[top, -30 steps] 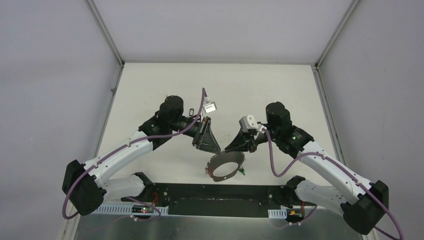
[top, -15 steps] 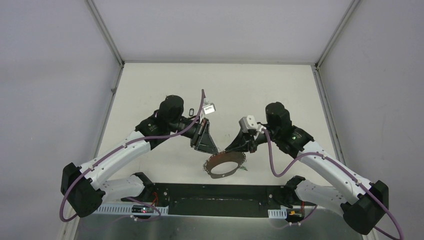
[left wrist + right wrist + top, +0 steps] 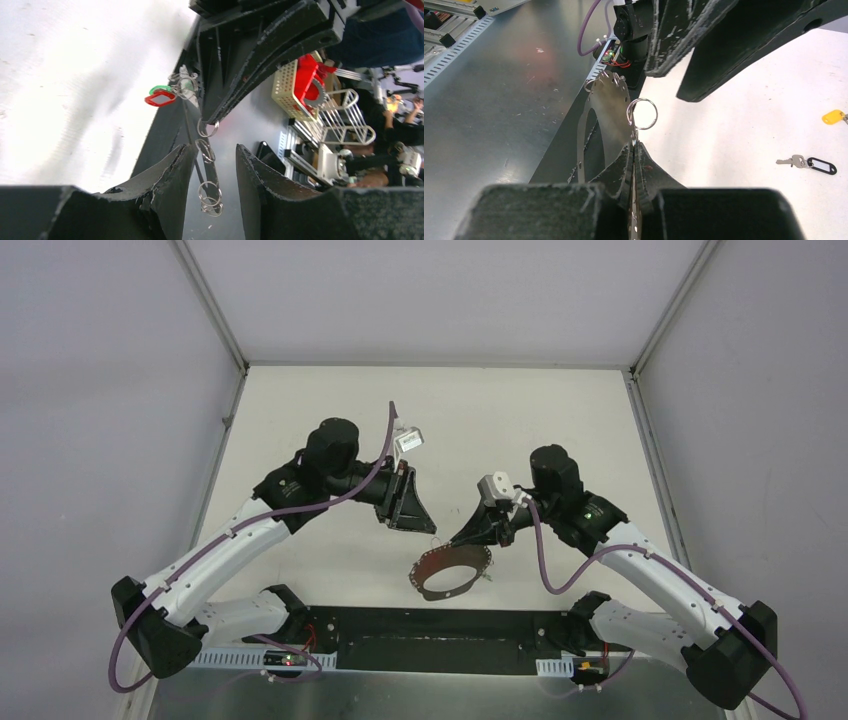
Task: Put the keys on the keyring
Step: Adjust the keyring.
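Observation:
My right gripper (image 3: pixel 458 539) is shut on the edge of the keyring (image 3: pixel 440 553), a thin silvery oval band held above the table's near edge. In the right wrist view its closed fingertips (image 3: pixel 634 146) pinch the keyring (image 3: pixel 606 100) just below a small split ring (image 3: pixel 642 113). My left gripper (image 3: pixel 427 527) is open and empty, up-left of the loop. In the left wrist view the keyring (image 3: pixel 212 176) with small rings shows through the gap of that gripper (image 3: pixel 216 148). A red tag (image 3: pixel 160 98) and a green tag (image 3: pixel 161 89) hang on it.
A key with a black tag (image 3: pixel 809 164) and a yellow tag (image 3: pixel 834 116) lie on the white table (image 3: pixel 520 420) behind the left arm. The black base rail (image 3: pixel 430 630) runs along the near edge. Grey walls stand on both sides.
My left gripper has drawn back up and to the left, away from the keyring. The right gripper stays where it was, still holding the keyring.

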### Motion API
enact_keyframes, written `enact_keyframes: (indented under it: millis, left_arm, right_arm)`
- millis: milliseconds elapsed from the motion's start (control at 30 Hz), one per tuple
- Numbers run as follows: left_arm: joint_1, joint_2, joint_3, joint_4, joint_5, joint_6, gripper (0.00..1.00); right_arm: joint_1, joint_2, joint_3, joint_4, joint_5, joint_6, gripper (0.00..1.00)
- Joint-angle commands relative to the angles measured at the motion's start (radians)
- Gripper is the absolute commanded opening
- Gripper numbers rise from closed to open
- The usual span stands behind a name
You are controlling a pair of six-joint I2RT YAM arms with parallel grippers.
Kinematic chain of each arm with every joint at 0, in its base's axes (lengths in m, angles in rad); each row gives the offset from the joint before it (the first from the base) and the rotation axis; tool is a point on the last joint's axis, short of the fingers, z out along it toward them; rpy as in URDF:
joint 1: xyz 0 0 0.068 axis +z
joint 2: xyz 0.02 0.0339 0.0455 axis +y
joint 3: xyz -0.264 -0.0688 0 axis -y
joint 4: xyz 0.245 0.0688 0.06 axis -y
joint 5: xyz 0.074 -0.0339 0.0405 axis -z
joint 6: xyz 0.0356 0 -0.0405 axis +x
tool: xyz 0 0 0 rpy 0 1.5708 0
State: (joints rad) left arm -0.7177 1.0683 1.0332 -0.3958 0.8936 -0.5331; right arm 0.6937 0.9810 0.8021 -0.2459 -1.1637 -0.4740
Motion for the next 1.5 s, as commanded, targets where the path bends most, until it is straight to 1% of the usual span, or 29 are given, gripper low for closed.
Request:
enact_keyframes:
  millis: [0, 133, 267, 367, 467, 667, 800, 1000, 1233, 1333, 1467]
  left_arm:
    - [0.014, -0.014, 0.079, -0.141, -0.147, 0.078, 0.39]
    - [0.014, 0.034, 0.133, -0.246, -0.197, 0.028, 0.4]
    - [0.012, 0.089, 0.188, -0.338, -0.179, -0.05, 0.4]
    - [0.005, 0.091, 0.194, -0.359, -0.177, -0.121, 0.41]
    - [-0.028, 0.09, 0.196, -0.376, -0.194, -0.165, 0.43]
    - [-0.086, 0.103, 0.204, -0.395, -0.228, -0.196, 0.44]
    - [-0.105, 0.113, 0.206, -0.396, -0.239, -0.2, 0.42]
    - [-0.115, 0.124, 0.228, -0.396, -0.263, -0.195, 0.33]
    - [-0.117, 0.15, 0.266, -0.39, -0.268, -0.168, 0.28]
    - [-0.117, 0.15, 0.284, -0.39, -0.281, -0.132, 0.27]
    - [-0.117, 0.098, 0.309, -0.388, -0.368, -0.043, 0.31]
  right_arm:
    - [0.004, -0.015, 0.054, 0.017, -0.027, -0.031, 0.0]
    - [0.004, -0.015, 0.058, 0.002, -0.022, -0.039, 0.0]
    - [0.004, -0.012, 0.06, -0.006, -0.011, -0.047, 0.0]
    - [0.004, -0.008, 0.061, -0.009, -0.007, -0.048, 0.0]
    - [0.004, -0.004, 0.067, -0.017, -0.006, -0.054, 0.0]
    - [0.004, 0.003, 0.075, -0.04, -0.005, -0.07, 0.0]
    - [0.004, 0.003, 0.076, -0.052, -0.005, -0.076, 0.0]
    - [0.004, 0.002, 0.074, -0.061, -0.004, -0.08, 0.0]
    - [0.008, 0.01, 0.079, -0.062, -0.001, -0.07, 0.0]
    - [0.01, 0.016, 0.087, -0.059, 0.02, -0.047, 0.0]
    - [0.01, 0.028, 0.095, -0.059, 0.03, -0.025, 0.0]
